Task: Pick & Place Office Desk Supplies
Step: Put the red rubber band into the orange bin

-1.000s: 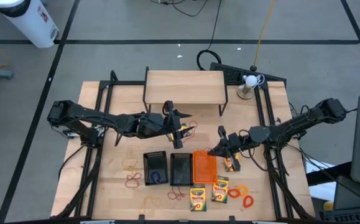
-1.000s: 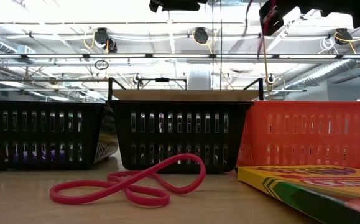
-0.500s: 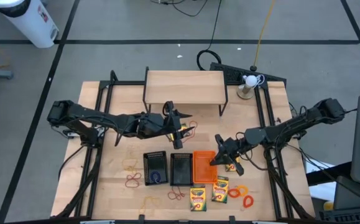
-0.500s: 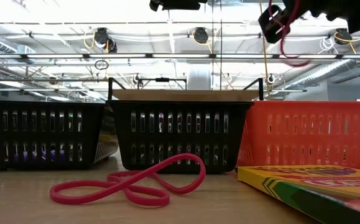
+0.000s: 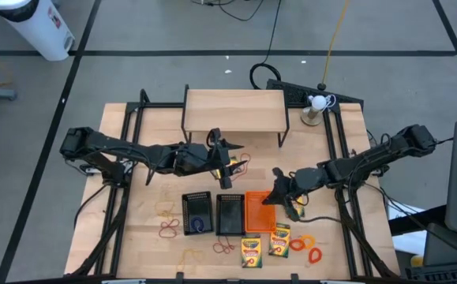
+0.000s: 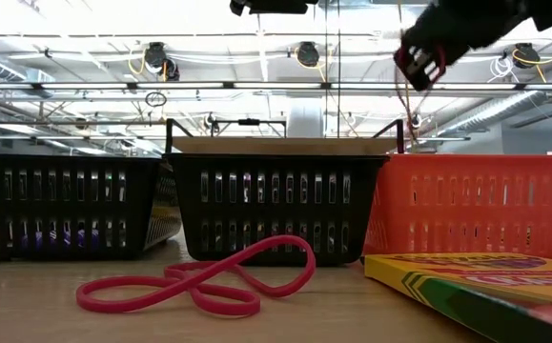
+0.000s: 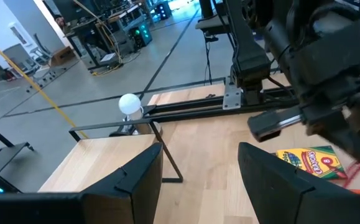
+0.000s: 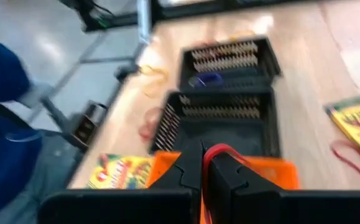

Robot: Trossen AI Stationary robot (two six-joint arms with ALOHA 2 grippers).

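Three mesh trays stand in a row near the front: two black ones [image 5: 197, 214] [image 5: 230, 213] and an orange one [image 5: 258, 211]. My right gripper [image 5: 278, 192] hangs over the orange tray's right side [image 8: 273, 173], shut on a red rubber band [image 8: 220, 151]. My left gripper [image 5: 232, 164] is raised in front of the shelf and open, with nothing between its fingers [image 7: 136, 180]. Crayon boxes [image 5: 252, 251] [image 5: 279, 239] lie flat in front of the trays. Loose bands lie on the table: red [image 5: 169, 229], orange [image 5: 303, 242]. My right gripper pinches the red rubber band between its two shut fingers; a loop of the band [image 8: 224, 150] arches over the fingertips. The fingers slant down from the table's right side. The band [image 6: 417, 65] is lifted clear of the table, above the orange tray.
A light wooden shelf [image 5: 234, 110] stands at the back middle and a white ball on a stand [image 5: 317, 102] at the back right. A third crayon box [image 5: 294, 207] lies under my right arm. A blue band [image 8: 207, 79] lies in the far black tray.
My right gripper has come down and shifted a little toward the orange tray, staying shut on the red band, which swung below it and then settled against the fingers.
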